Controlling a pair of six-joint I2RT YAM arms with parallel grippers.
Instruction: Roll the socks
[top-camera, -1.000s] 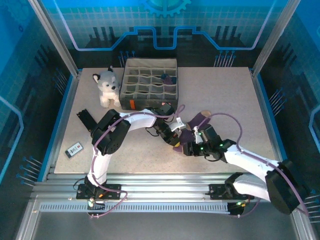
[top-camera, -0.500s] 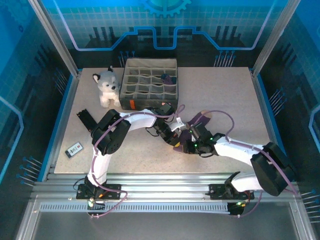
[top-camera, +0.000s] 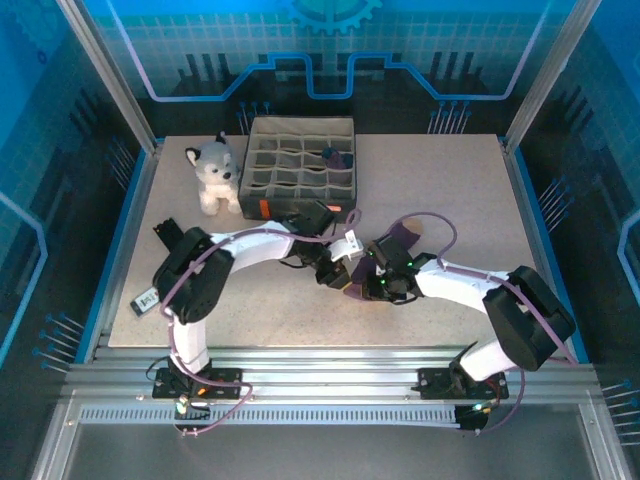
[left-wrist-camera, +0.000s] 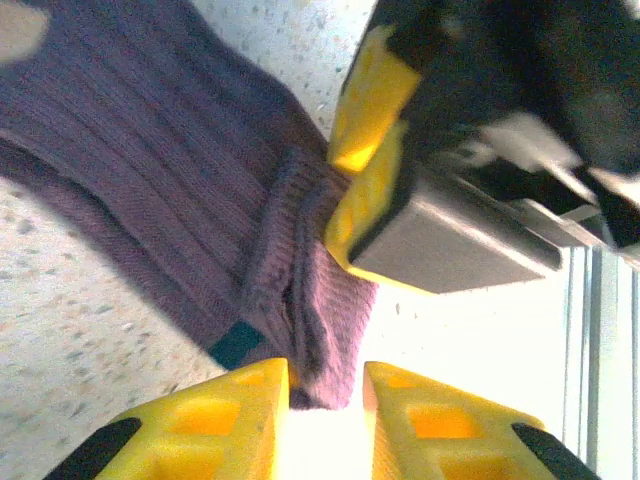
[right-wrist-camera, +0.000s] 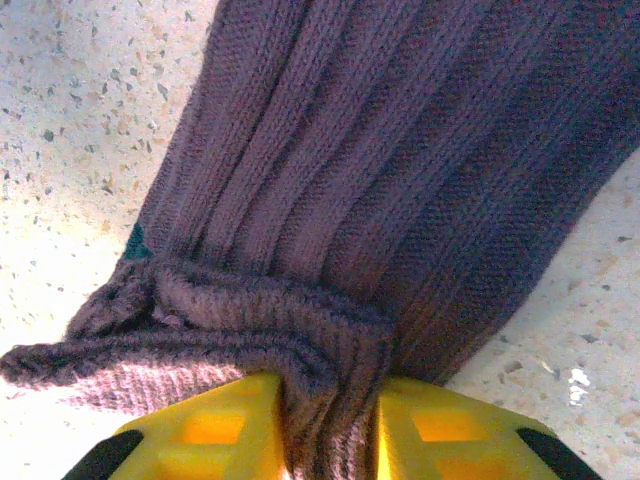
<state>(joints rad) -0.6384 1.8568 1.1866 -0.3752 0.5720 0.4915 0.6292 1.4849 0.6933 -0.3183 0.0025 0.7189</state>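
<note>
At the left edge of the bench (top-camera: 450, 190) a small flat device (top-camera: 146, 299) lies beside the left arm's elbow. Further back sits a grey-and-white plush husky (top-camera: 213, 175), upright and just beside the left wall of a grey fabric organiser (top-camera: 300, 121). The organiser is split into a grid of small compartments. One on the right side holds a dark bundle with some purple in it (top-camera: 337, 157), and the others look bare.

The left arm (top-camera: 255, 240) rises from its base, bends at a raised elbow and runs its white forearm rightward, wrist turned down toward the bench's middle. Its yellow fingers (left-wrist-camera: 200, 420) stand narrowly apart with a folded end of the socks (top-camera: 385, 255) between them. The knit reaches both sides, but whether these jaws squeeze it I cannot tell.

The purple socks lie flat on the bench at its centre, between the two wrists, with a tan patch showing at one end.

The right arm (top-camera: 455, 280) folds back at its elbow near the bench's front right and stretches leftward, low over the surface. Its jaws are clamped on the bunched, folded-over edge of the socks, the fabric pinched tight between the two yellow fingers (right-wrist-camera: 190, 435).
</note>
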